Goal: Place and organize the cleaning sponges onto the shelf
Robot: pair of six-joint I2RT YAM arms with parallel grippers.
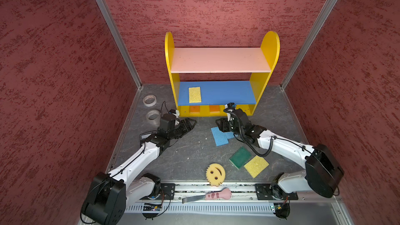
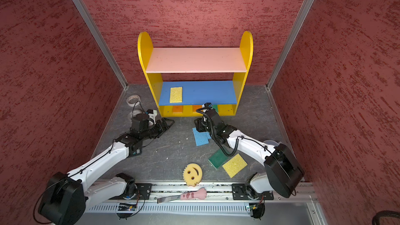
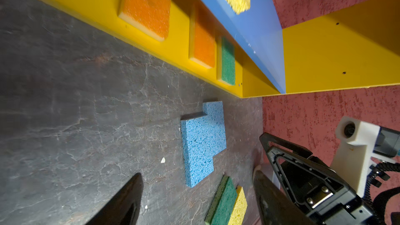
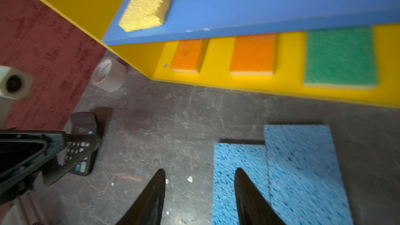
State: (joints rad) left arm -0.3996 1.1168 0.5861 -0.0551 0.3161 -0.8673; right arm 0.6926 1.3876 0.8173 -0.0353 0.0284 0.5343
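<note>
Right pincer (image 4: pixel 200 170), half wide and empty, hovers above the blue sponges (image 4: pixel 292 169), lower right of its wrist frame, likely to lift one onto the shelf (image 1: pixel 268 46); left pincer (image 3: pixel 198 173) hangs wide, empty.

Porous blue sponges (image 4: pixel 303 169) lie on matt, cracked grey floor (image 4: pixel 151 126).

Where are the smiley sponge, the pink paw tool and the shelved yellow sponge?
Smiley sponge (image 1: pixel 215 174): in a top view, centre of its face.
Pink paw tool (image 1: pixel 218 195): in a top view, its pink handle.
Shelved yellow sponge (image 1: pixel 194 94): in a top view, its centre.
</note>
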